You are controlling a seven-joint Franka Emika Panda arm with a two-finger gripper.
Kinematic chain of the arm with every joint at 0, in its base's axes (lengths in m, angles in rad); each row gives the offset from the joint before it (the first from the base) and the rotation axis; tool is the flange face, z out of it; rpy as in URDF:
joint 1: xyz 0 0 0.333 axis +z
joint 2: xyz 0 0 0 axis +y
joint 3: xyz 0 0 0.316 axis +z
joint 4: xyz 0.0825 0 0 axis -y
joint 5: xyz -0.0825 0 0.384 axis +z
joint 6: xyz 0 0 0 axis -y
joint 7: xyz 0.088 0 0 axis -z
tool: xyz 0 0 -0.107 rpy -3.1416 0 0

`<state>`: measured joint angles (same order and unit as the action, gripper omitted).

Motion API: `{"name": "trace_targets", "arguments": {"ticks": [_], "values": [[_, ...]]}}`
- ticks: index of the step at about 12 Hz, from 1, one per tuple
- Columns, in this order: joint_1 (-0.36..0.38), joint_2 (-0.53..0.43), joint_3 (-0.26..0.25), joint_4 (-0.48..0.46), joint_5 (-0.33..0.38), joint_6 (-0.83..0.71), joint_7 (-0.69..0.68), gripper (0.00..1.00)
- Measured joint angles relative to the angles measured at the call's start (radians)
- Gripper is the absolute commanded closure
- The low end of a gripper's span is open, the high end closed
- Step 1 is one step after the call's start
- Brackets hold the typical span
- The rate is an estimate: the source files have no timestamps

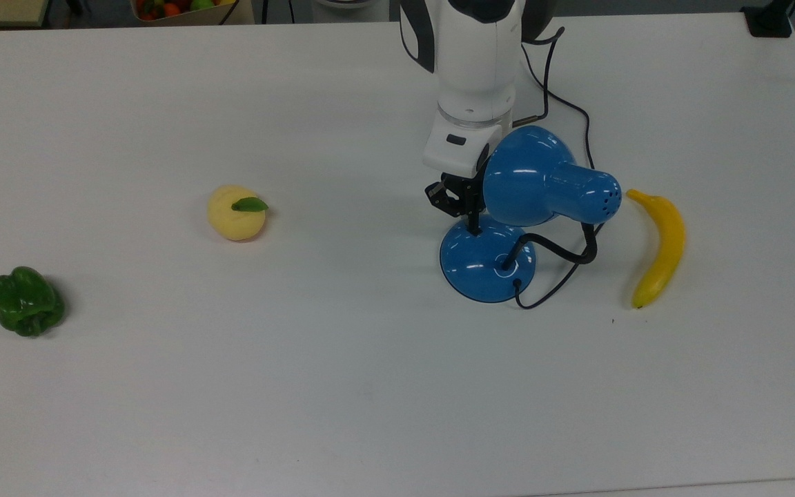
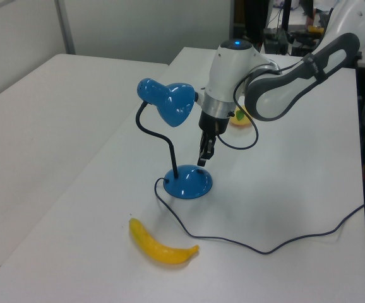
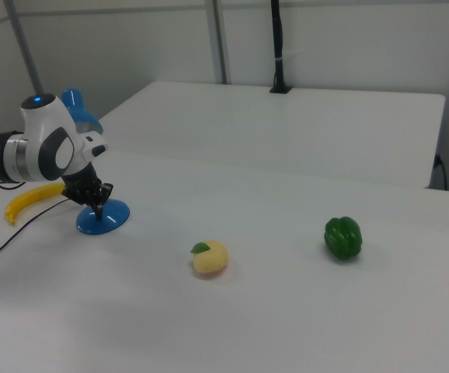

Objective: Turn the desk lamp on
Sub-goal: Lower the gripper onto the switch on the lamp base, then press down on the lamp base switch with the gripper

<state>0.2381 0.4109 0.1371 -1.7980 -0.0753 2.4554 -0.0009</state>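
Observation:
The desk lamp is glossy blue, with its bell-shaped shade [image 1: 535, 177] hanging over its round domed base [image 1: 486, 268] on a black bendy neck [image 1: 557, 250]. My gripper [image 1: 472, 225] points straight down beside the shade, fingers shut, its tip at the top-left part of the base where the small black switch sits; the tip hides the switch. In the left view the gripper [image 2: 201, 162] reaches the base [image 2: 187, 184] just right of the shade [image 2: 170, 104]. In the right view the gripper [image 3: 97, 210] meets the base [image 3: 104, 220]. No glow shows from the shade.
A banana [image 1: 661, 245] lies just right of the lamp in the top view. The lamp's black cord [image 1: 580, 114] runs behind the arm. A yellow fruit with a green leaf [image 1: 236, 212] and a green pepper [image 1: 27, 301] lie on the white table's left part.

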Motion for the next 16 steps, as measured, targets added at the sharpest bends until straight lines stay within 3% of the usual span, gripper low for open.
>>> {"name": "trace_targets", "arguments": {"ticks": [16], "values": [[0.016,0.025,0.005,0.001,0.0,0.053,0.0,1.0]]}}
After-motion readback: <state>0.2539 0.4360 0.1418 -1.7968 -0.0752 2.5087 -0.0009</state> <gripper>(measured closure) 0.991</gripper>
